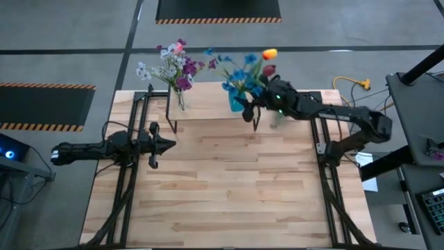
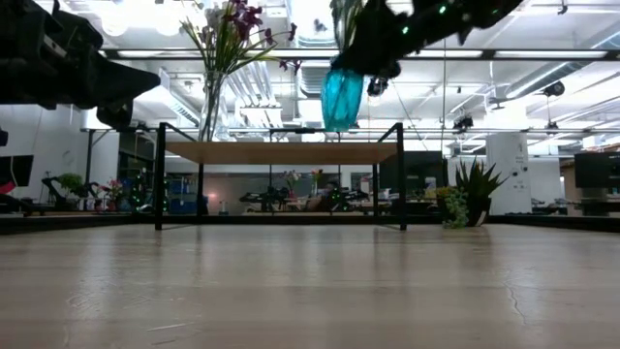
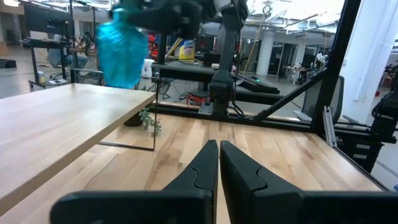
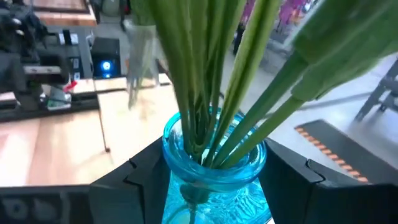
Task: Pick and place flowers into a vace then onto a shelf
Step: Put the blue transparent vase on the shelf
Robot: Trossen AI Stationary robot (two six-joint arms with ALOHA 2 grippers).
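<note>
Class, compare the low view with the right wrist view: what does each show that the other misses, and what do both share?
Only the low view shows the blue vase held clear above the shelf, and the spiky sprig beyond. Only the right wrist view shows the green stems entering the vase's mouth, with the right gripper gripping its neck. Both show the blue vase and the clear vase on the shelf.

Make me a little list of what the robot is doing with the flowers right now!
right claw: gripping the blue vase, held in the air above the shelf
blue vase: holds blue and orange flowers
clear vase: stands on the shelf with purple and white flowers
left claw: shut, empty, over the table, left of the shelf
green sprig: on the table to the right of the shelf
</note>
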